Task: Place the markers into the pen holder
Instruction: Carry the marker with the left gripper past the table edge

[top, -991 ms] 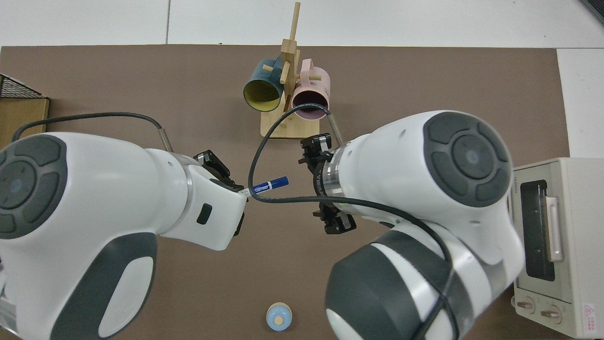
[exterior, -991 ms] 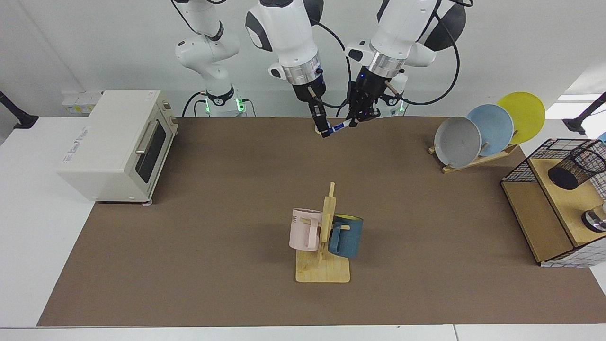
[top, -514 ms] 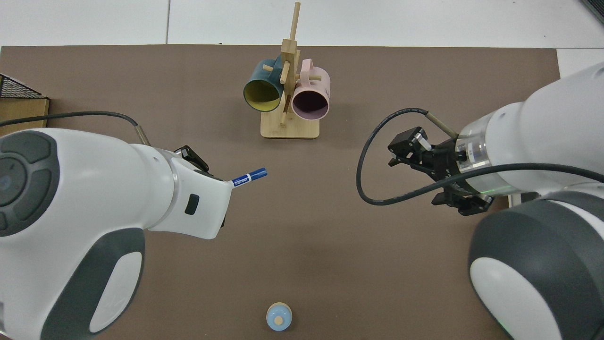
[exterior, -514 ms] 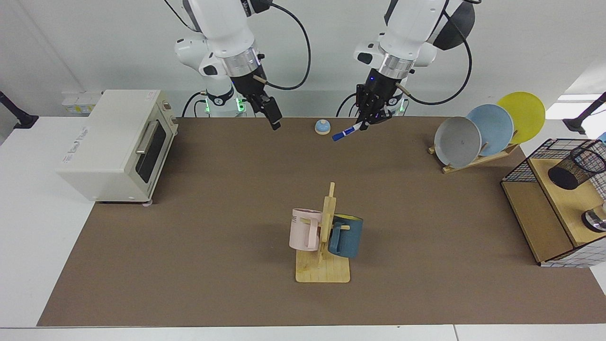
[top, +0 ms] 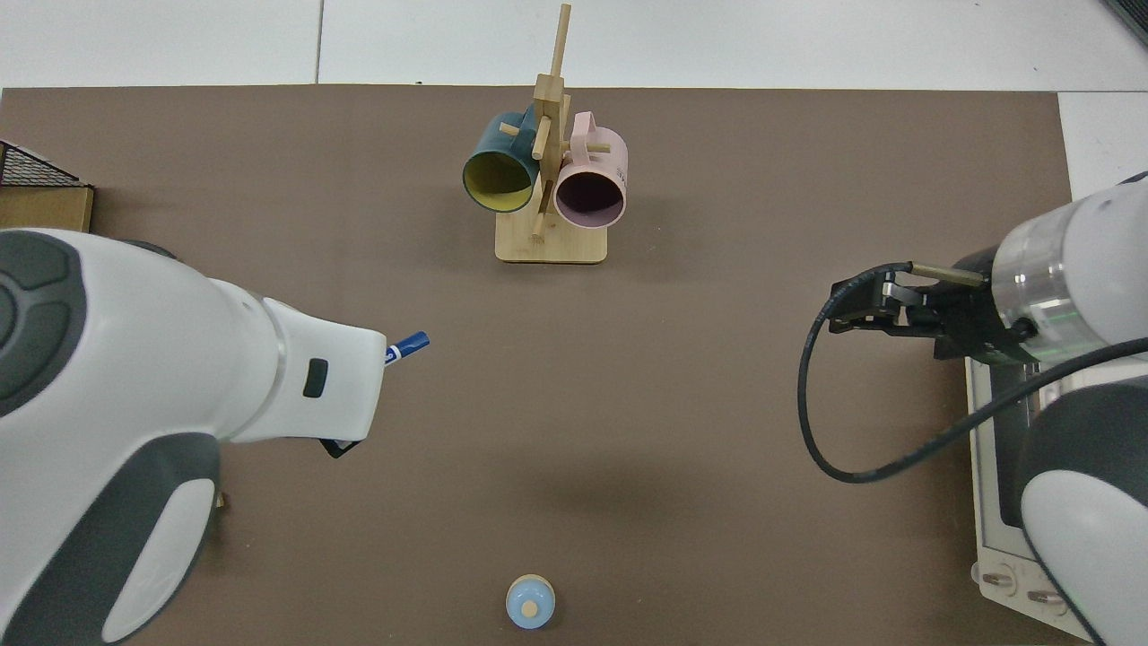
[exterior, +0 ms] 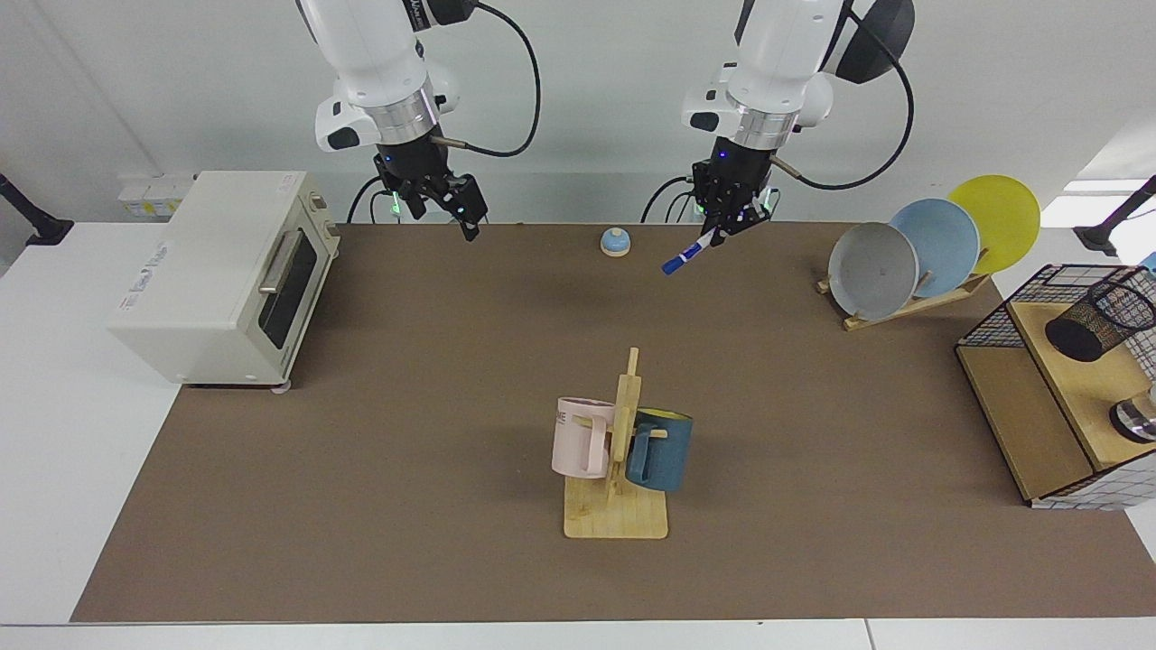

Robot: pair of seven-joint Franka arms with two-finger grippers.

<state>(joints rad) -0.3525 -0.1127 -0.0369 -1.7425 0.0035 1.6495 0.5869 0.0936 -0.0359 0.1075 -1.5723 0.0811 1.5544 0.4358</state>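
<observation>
Below the left hand (exterior: 722, 227), clamped, juts the marker (exterior: 685, 255) (seemingly tilted).

The facing view looks across the brown mat (exterior: 452, 406) toward both arm bases at 12 o'clock; the overhead view looks straight down, closer, sharing the mug rack (exterior: 623, 451) (top: 549, 179).

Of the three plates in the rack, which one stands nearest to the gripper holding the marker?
The grey plate; the blue and yellow plates stand behind it.

R arm (exterior: 465, 217) withdrew; L (exterior: 722, 230) took marker (exterior: 684, 256).
</observation>
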